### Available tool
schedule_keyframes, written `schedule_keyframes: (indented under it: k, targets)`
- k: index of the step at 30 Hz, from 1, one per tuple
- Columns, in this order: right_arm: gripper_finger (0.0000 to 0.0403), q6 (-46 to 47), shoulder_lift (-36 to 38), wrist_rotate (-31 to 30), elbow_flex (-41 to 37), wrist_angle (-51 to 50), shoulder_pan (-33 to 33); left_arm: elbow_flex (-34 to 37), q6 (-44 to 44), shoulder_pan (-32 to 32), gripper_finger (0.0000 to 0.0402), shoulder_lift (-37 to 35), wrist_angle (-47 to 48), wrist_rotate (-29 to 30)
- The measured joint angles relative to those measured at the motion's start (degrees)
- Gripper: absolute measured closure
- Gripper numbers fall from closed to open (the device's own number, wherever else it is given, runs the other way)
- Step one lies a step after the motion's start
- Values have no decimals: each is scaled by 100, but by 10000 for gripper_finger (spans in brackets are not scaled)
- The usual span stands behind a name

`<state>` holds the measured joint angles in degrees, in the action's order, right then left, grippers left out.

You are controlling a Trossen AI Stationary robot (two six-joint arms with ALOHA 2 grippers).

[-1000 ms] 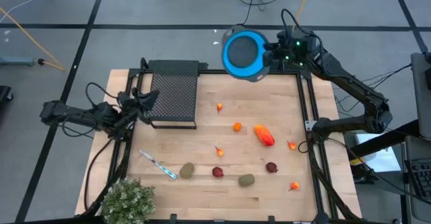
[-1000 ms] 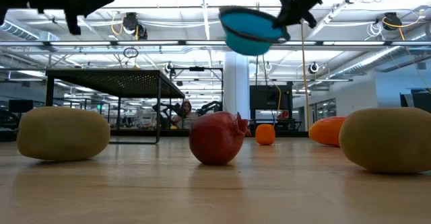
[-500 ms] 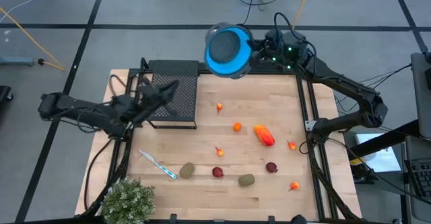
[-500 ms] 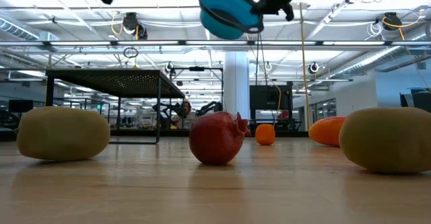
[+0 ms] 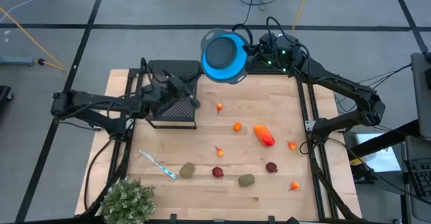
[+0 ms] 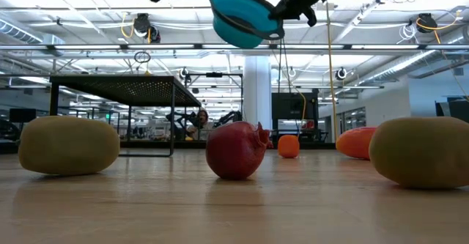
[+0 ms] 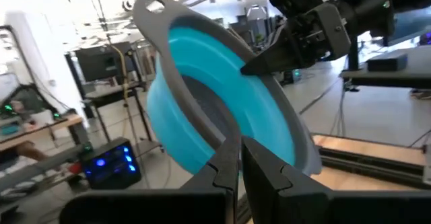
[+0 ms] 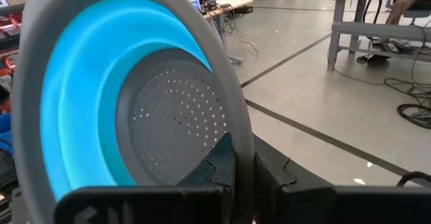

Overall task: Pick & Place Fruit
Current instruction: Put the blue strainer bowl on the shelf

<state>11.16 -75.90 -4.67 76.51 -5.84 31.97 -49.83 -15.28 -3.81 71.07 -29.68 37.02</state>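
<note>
Our left gripper [image 5: 190,100] has swung in from the bench's left edge to hang over the black mesh rack [image 5: 174,93], fingers nearly together and empty. The blue colander [image 5: 224,54], pinched by its rim in our right gripper [image 5: 252,49], has drifted left along the far edge toward that rack. We judge a handover or placement is coming. The fruit [image 5: 264,135] lies untouched, scattered over the bench's middle and near right.

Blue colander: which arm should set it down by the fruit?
Right. Its gripper already clamps the blue colander by the rim, held above the table's far edge. The left gripper is empty, over the black rack.
</note>
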Motion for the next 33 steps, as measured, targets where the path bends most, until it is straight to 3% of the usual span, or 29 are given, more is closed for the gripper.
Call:
schedule_keyframes:
  k: [7,14,22,27,33]
  targets:
    - [393,-111,0,0,0,2,0,-12,801,-312,370,14,171,-508]
    - [393,-155,0,0,0,2,4,-12,1403,-529,297,19,460,-581]
    - [393,-160,0,-4,0,63,-20,-12,1920,-811,231,161,411,-1210]
    - [393,-171,0,-81,0,89,-70,-12,2219,-894,216,400,174,-1218]
    - [393,-348,0,-694,0,103,-300,-12,2424,-952,215,445,-168,-1098]
